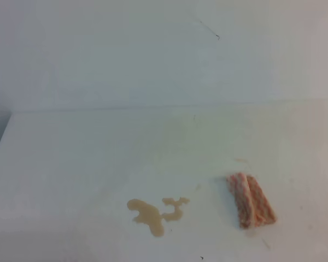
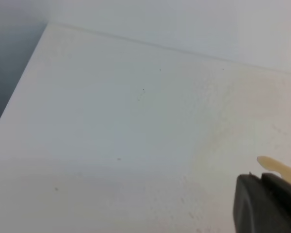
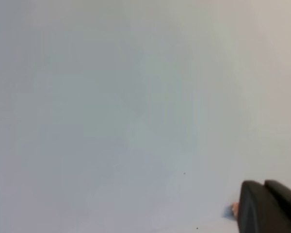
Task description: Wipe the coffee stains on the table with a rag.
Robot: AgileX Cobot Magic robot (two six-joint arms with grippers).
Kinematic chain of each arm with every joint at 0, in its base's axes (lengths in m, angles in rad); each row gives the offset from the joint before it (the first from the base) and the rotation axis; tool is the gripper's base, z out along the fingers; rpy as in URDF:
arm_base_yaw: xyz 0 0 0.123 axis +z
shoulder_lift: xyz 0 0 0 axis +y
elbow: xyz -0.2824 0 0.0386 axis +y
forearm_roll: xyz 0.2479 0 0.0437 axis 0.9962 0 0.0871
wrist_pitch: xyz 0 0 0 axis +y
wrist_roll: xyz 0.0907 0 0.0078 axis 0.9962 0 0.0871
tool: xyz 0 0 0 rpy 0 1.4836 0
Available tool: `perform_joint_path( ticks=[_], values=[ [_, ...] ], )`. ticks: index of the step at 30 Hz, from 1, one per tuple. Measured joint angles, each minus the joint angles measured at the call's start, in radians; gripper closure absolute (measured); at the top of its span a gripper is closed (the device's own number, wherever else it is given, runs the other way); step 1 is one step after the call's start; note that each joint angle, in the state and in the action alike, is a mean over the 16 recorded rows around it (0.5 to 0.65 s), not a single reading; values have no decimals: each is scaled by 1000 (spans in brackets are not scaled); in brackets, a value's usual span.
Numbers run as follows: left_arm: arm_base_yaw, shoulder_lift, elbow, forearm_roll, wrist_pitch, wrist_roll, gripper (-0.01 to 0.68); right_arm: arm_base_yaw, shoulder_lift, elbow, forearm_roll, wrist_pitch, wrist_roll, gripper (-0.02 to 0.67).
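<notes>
The coffee stains are two lobed tan blotches at the front middle of the white table. To their right the rag, pinkish-orange and folded, lies flat and apart from the stains. Neither arm shows in the exterior high view. In the left wrist view my left gripper sits at the bottom right with its dark fingers together, and a tan edge of a coffee stain shows just past it. In the right wrist view my right gripper is shut on nothing, with a small pink bit beside it.
A plain pale wall rises behind the table's far edge. The table's left edge drops off to a dark gap. Faint yellowish marks lie behind the rag.
</notes>
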Motion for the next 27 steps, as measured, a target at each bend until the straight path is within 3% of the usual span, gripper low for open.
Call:
perform_joint_path(
  ticks=[18,27],
  values=[
    [0,0,0,0,-1,0,672,1,1,-66,-10,-194,69,652],
    [0,0,0,0,-1,0,672,3,72,-179,-93,-181,155,652]
  ],
)
